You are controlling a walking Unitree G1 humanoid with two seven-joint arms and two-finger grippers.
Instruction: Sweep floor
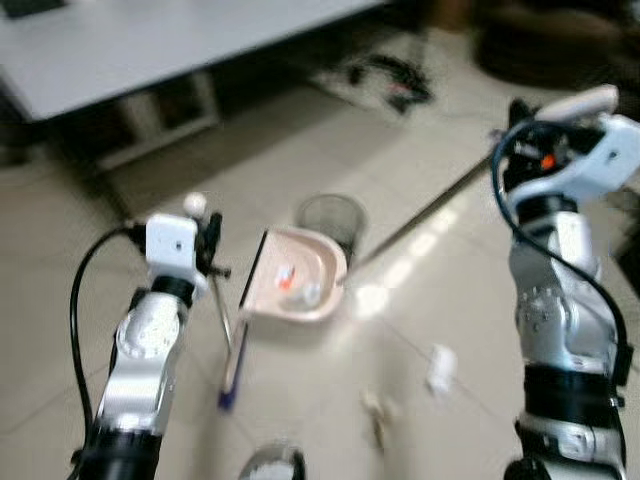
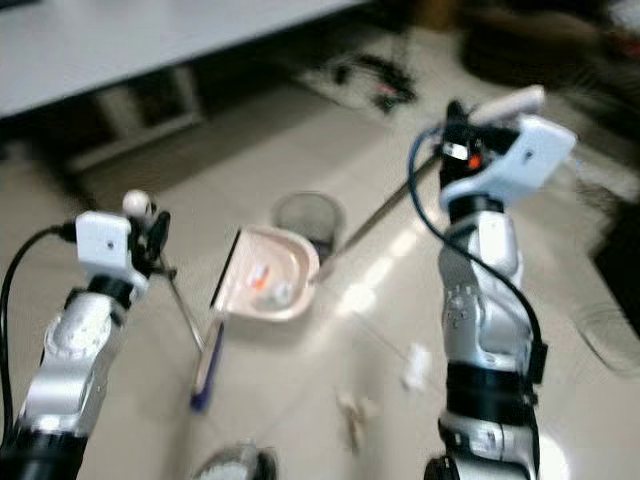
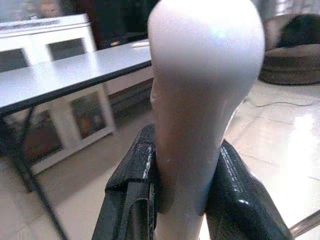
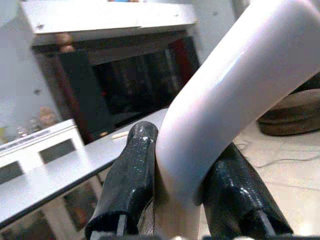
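Observation:
My left gripper (image 1: 210, 240) is shut on the white knobbed top of a broom handle (image 3: 200, 100). Its thin rod slants down to a blue and white brush head (image 1: 232, 372) above the tiled floor. My right gripper (image 1: 520, 125) is shut on the curved white grip (image 4: 235, 85) of a long metal dustpan handle (image 1: 430, 215). The pink dustpan (image 1: 300, 280) hangs above the floor between my arms, with a few scraps inside. A white crumpled scrap (image 1: 440, 368) and a beige scrap (image 1: 378, 412) lie on the floor nearer to me.
A dark mesh wastebasket (image 1: 331, 216) stands just behind the dustpan. A white table (image 1: 150, 45) spans the back left, with a low cabinet under it. Cables and clutter (image 1: 390, 80) lie at the back, and a dark cushion (image 1: 545, 45) sits back right.

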